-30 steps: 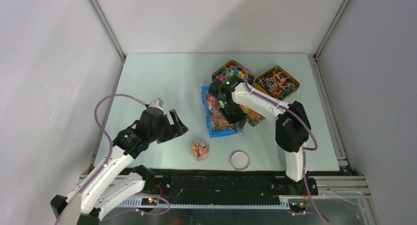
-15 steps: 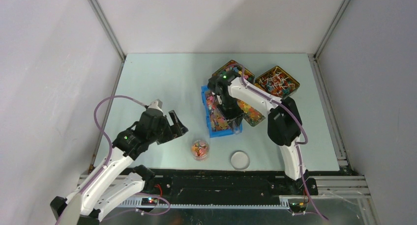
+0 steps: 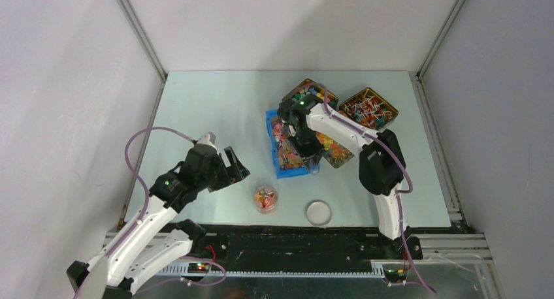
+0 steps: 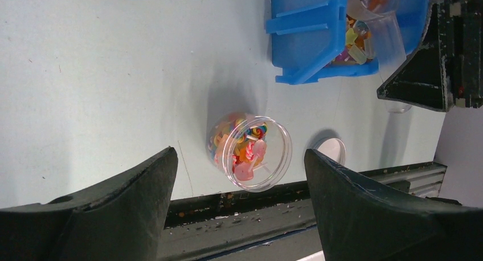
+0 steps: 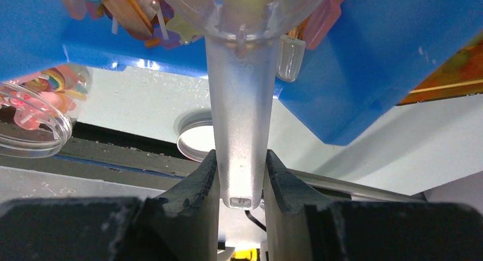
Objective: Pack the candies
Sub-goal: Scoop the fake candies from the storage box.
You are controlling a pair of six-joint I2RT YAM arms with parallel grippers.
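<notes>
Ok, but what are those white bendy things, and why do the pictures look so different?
The white bendy things are two robot arms. One picture looks down from above on the whole table. The other two come from small cameras on the arms' wrists, so you see black fingers at the bottom. Each arm ends in a pincer called an end effector. The left end effector is open and holds nothing. It hangs near a little clear jar with some sweets in it. A round lid lies on the table nearby. The right end effector is pinching the handle of a clear scoop, whose cup is in a blue bin full of candies. Behind it stands a tin of lollipops.
</notes>
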